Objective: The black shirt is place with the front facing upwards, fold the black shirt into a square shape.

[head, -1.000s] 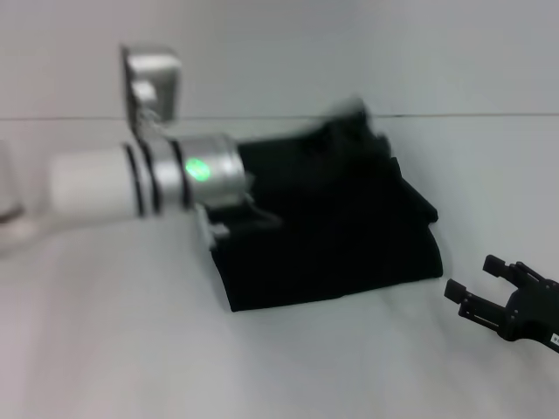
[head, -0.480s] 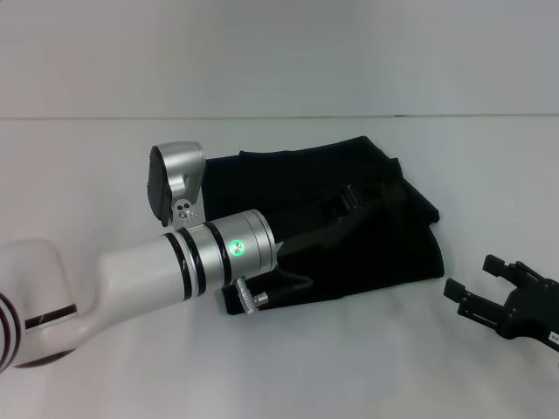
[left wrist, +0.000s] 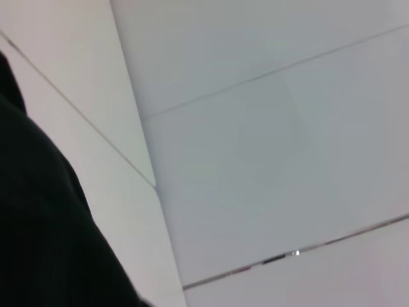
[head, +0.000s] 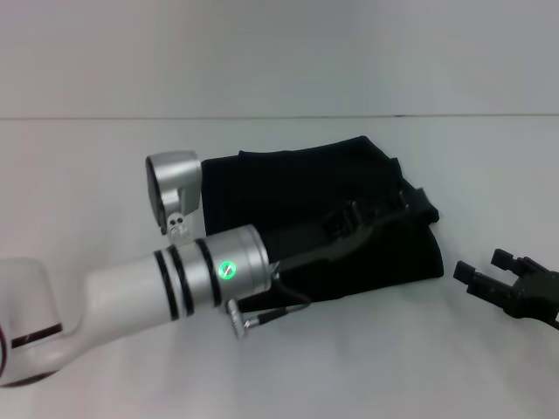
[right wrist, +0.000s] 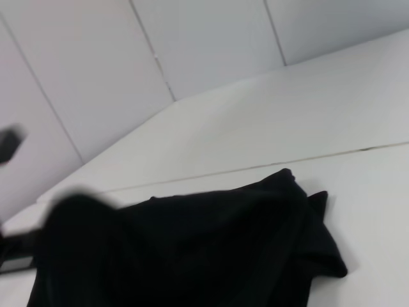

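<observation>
The black shirt (head: pixel 288 188) lies folded into a compact, roughly rectangular bundle on the white table, with no lettering showing. It also shows in the right wrist view (right wrist: pixel 211 249) and as a dark mass in the left wrist view (left wrist: pixel 38 243). My left arm reaches across the shirt from the front left. Its black gripper (head: pixel 417 205) is well above the shirt's right edge and hard to tell apart from the cloth. My right gripper (head: pixel 482 266) is open and empty, resting off the shirt to its right.
The white table (head: pixel 105 157) runs to a seam at the back, below a white wall (head: pixel 279 52). My left forearm (head: pixel 175 284) with its green light covers the shirt's front left corner.
My left arm has swung down and reached right across the shirt, its gripper moving from the back right corner to the right edge. My right gripper has shifted slightly right.
</observation>
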Robot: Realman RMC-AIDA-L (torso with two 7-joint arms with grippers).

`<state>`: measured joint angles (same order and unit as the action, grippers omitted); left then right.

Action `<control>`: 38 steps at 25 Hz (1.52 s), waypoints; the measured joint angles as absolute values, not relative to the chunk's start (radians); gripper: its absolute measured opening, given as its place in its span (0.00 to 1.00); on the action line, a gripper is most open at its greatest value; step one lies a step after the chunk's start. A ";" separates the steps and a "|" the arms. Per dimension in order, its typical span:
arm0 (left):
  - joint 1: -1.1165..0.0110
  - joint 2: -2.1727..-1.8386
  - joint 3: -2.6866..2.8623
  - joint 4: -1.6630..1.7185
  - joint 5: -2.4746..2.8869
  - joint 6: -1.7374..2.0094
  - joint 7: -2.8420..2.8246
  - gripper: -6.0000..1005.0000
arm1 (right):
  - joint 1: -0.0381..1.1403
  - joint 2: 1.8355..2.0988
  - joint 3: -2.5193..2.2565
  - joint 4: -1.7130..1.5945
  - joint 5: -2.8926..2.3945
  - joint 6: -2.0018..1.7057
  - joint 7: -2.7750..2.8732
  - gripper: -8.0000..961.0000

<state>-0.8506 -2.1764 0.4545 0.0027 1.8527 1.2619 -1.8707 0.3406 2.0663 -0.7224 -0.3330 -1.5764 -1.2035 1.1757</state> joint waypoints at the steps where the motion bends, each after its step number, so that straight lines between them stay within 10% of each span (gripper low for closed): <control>1: -0.837 -2.175 0.469 0.013 1.853 1.274 -1.870 0.58 | 0.343 2.062 -0.722 -0.334 -1.576 -1.203 1.199 0.92; 13: -0.700 -2.169 0.617 0.225 1.853 1.421 -1.861 0.89 | 0.396 2.011 -0.735 -0.377 -1.607 -1.232 1.539 0.91; 23: -0.521 -2.166 0.665 0.483 1.915 1.638 -1.431 0.96 | 0.612 1.897 -0.736 -0.484 -1.941 -1.351 2.250 0.90; 38: -0.360 -2.159 0.599 0.717 1.962 1.689 -1.176 0.95 | 0.802 1.900 -0.736 -0.428 -2.153 -1.273 2.589 0.88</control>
<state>-0.3595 -2.1586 0.5995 0.7165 1.9623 1.6890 -1.1758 0.8018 1.9000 -0.7361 -0.4276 -2.1535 -1.2726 2.5888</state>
